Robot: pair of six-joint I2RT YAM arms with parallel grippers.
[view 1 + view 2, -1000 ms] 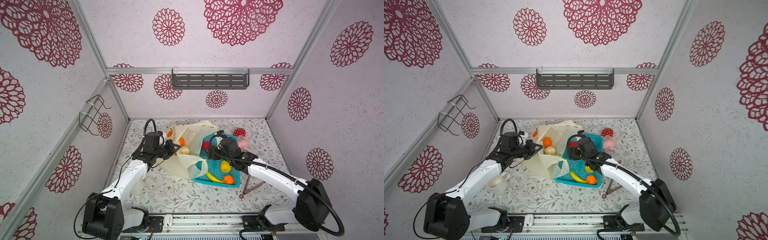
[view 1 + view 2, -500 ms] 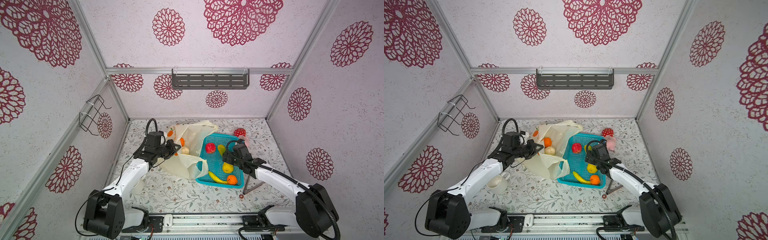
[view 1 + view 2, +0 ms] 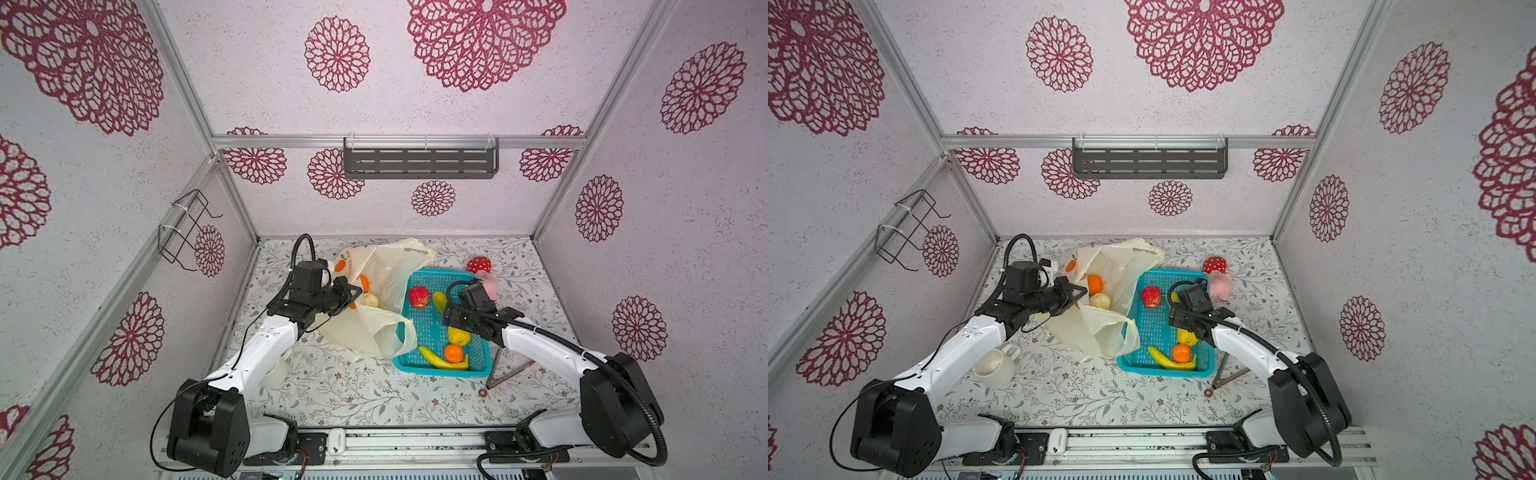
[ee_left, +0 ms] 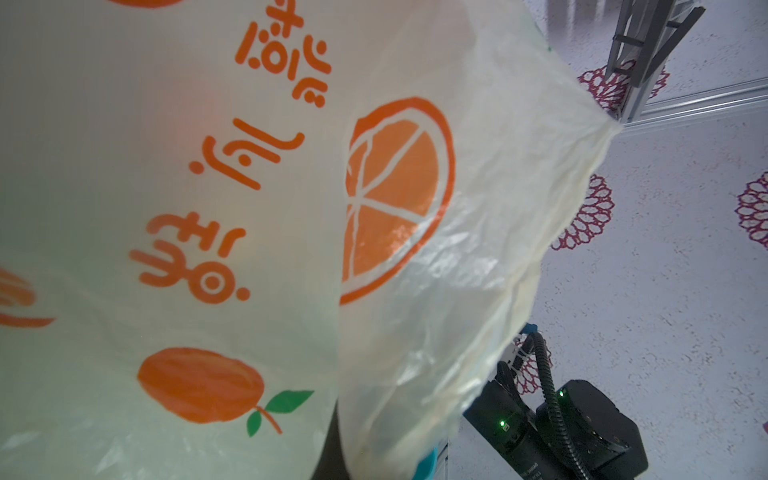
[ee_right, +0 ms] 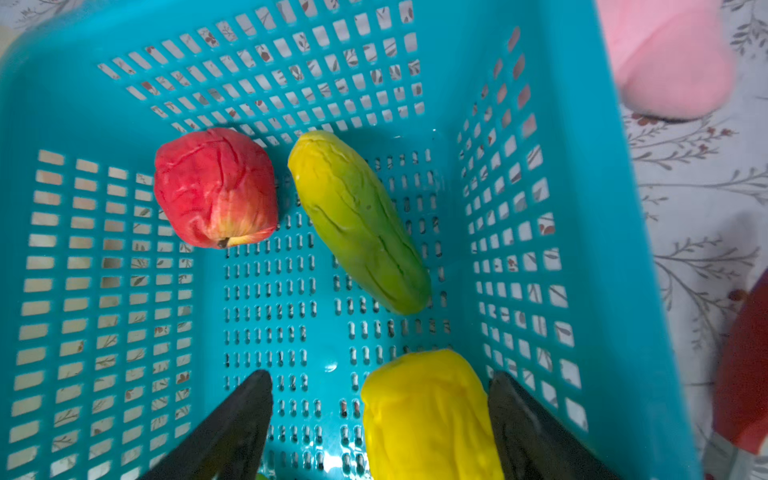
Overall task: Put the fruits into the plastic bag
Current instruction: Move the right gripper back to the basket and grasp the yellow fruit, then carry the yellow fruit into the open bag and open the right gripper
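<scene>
Right wrist view: right gripper [image 5: 379, 376] spread wide and empty, low inside the teal basket [image 5: 611, 249], one finger on each side of the lemon [image 5: 428, 415]. No contact is visible.

Step in hand, as judged: picking the lemon. To do it well:
- centre over the fruit
- sink until the pads meet its widest part
- close gently, since the skin looks soft and wrinkled
- lift clear of the mesh wall before crossing to the bag

One finger sits close to the side wall and could snag.

Left gripper [image 3: 352, 293] is pinched shut on the rim of the plastic bag [image 3: 399, 266], holding the mouth up and open. The bag lies against the basket's left side, toward the back edge of the table [image 3: 353, 395].

Contents:
- Bag: bagged orange [image 3: 364, 282], beige round fruit [image 3: 371, 300].
- Basket: lemon, red apple [image 5: 214, 187], green oblong fruit [image 5: 357, 220], second orange [image 3: 453, 353], and banana [image 3: 440, 362] along the front wall.
</scene>
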